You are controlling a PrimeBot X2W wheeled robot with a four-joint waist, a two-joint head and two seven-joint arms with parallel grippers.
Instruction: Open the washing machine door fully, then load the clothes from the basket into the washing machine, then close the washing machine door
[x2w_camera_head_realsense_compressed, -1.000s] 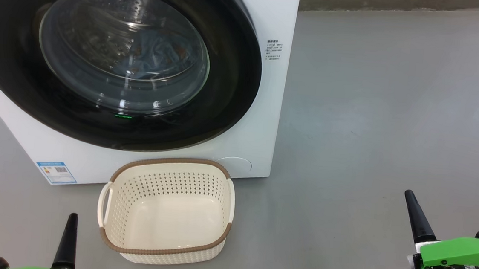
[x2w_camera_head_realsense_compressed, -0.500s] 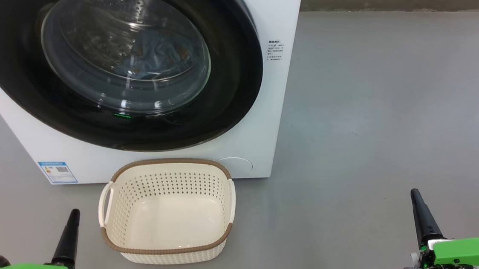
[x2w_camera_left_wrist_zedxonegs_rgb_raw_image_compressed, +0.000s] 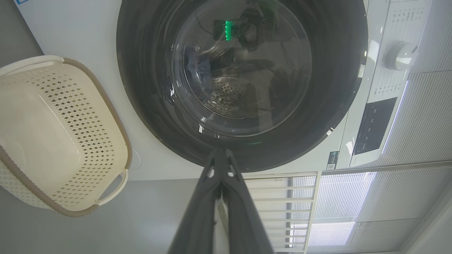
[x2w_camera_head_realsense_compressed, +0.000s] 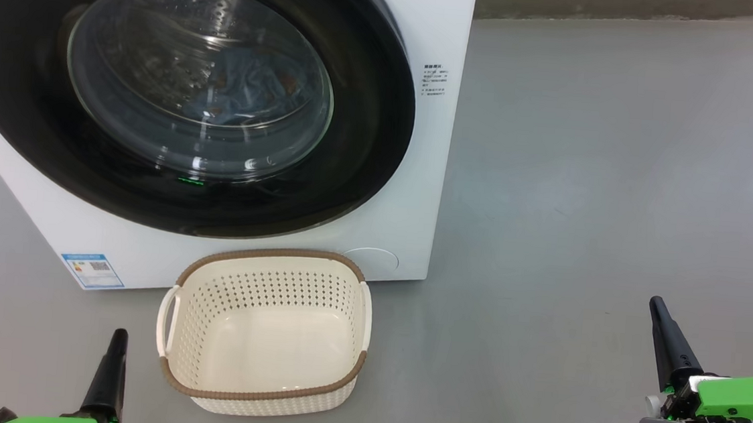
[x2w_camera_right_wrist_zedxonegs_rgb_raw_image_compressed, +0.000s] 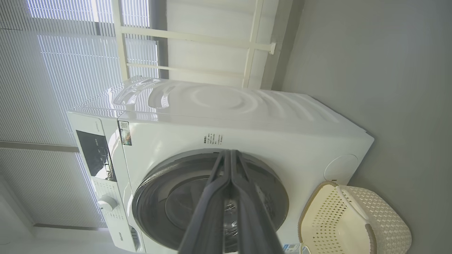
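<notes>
Gaping upward, basket [x2w_camera_head_realsense_compressed: 264, 289] lengthwise along the washing machine [x2w_camera_head_realsense_compressed: 422, 188].

The head camera is looking steeply down at the big white front-loading washing machine [x2w_camera_head_realsense_compressed: 428, 195] from nearby; both wrist cameras, rolled sideways, are sharing its front.

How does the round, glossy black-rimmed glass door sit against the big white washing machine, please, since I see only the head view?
Observer: Seen obliquely in the right wrist view, the round black-rimmed glass door lies flush against the front of the big white washing machine, shut.
Operator: Thanks. Are both tools closed?
Observer: Yes; the wrist views show the left tool and the right tool with fingers meeting at the tips.
Operator: Where are the controls?
Observer: A white round plastic dial and a dark rectangular panel sit on the strip above the door.
</notes>
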